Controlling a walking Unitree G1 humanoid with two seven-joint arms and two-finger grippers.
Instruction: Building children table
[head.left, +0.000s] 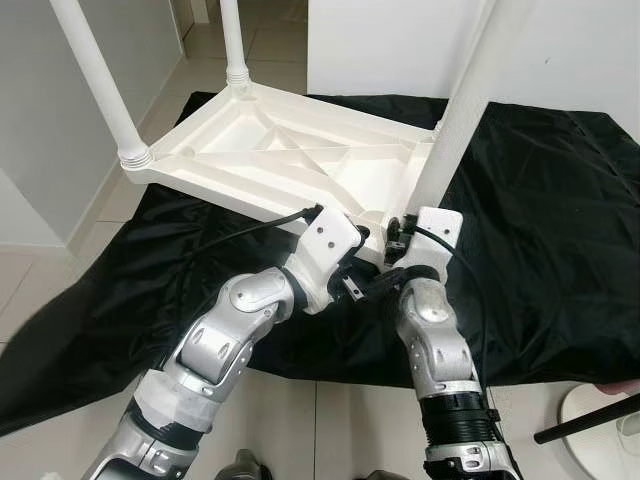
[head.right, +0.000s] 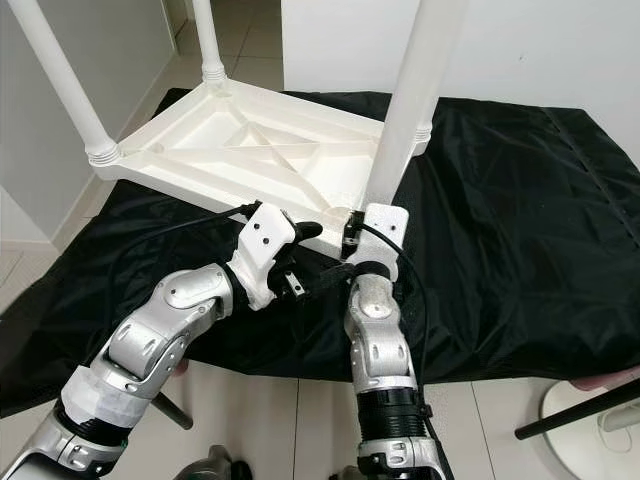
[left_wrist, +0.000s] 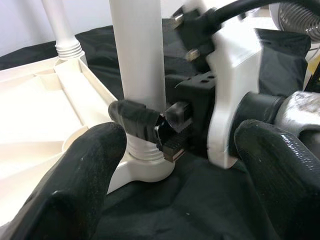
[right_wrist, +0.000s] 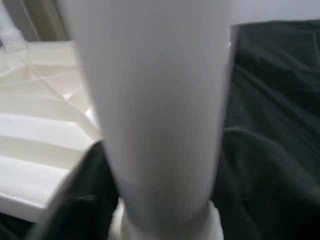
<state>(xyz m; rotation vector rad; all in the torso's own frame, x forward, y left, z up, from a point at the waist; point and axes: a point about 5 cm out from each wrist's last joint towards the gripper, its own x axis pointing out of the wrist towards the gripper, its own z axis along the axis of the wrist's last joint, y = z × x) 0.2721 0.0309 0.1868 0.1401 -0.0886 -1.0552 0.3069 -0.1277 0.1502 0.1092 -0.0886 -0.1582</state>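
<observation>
The tabletop (head.left: 290, 155) lies upside down on a black cloth (head.left: 560, 230), with three legs already standing in its far corners and near left corner. The right gripper (left_wrist: 150, 127) is clamped around the base of a fourth leg (head.left: 455, 120), just above the near corner socket (left_wrist: 145, 170), as the left wrist view shows. The left gripper (left_wrist: 175, 180) hovers just beside it, fingers apart, gripping nothing. The step in hand looks to be seating this leg. To do it well, keep the leg upright and in line with the socket, turn or press without tilting, and use the free left gripper to steady the tabletop so the corner does not slide on the cloth.
</observation>
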